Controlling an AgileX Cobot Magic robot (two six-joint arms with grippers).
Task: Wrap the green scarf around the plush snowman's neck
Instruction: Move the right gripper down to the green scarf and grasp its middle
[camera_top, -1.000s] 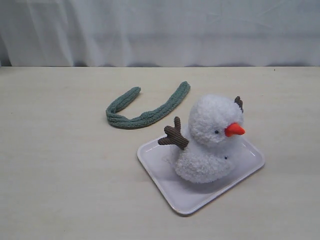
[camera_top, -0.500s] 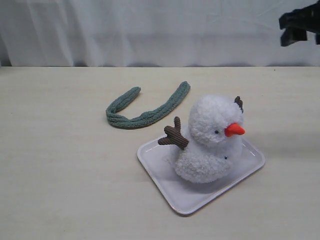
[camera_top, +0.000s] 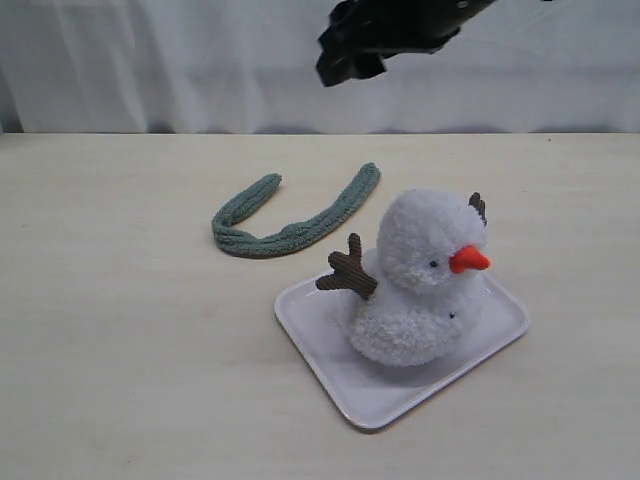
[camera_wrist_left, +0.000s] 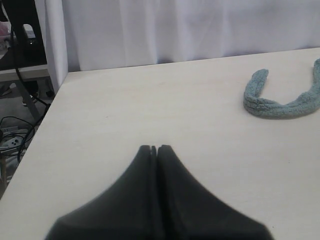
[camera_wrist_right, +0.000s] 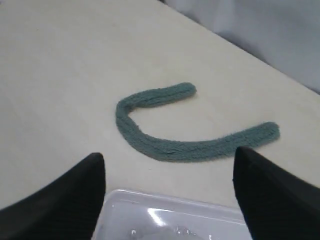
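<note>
The green scarf (camera_top: 290, 235) lies in a loose U on the table, behind and to the left of the plush snowman (camera_top: 420, 270). The white, fluffy snowman sits on a white tray (camera_top: 320, 340), orange nose pointing right. My right gripper (camera_top: 345, 62) hangs high above the table's far side, well above the scarf. In the right wrist view it (camera_wrist_right: 169, 156) is open, its two dark fingers wide apart, with the scarf (camera_wrist_right: 165, 147) and the tray's edge (camera_wrist_right: 150, 210) below. My left gripper (camera_wrist_left: 154, 148) is shut and empty, held well above bare table, with the scarf (camera_wrist_left: 280, 107) well off to one side.
A white curtain (camera_top: 200, 60) closes off the back of the table. Past the table's edge in the left wrist view are cables and a stand (camera_wrist_left: 20, 75) on the floor.
The right arm came into the exterior view at the upper right and swept left along the top, ending above the scarf. Scarf, snowman and tray have not moved.
</note>
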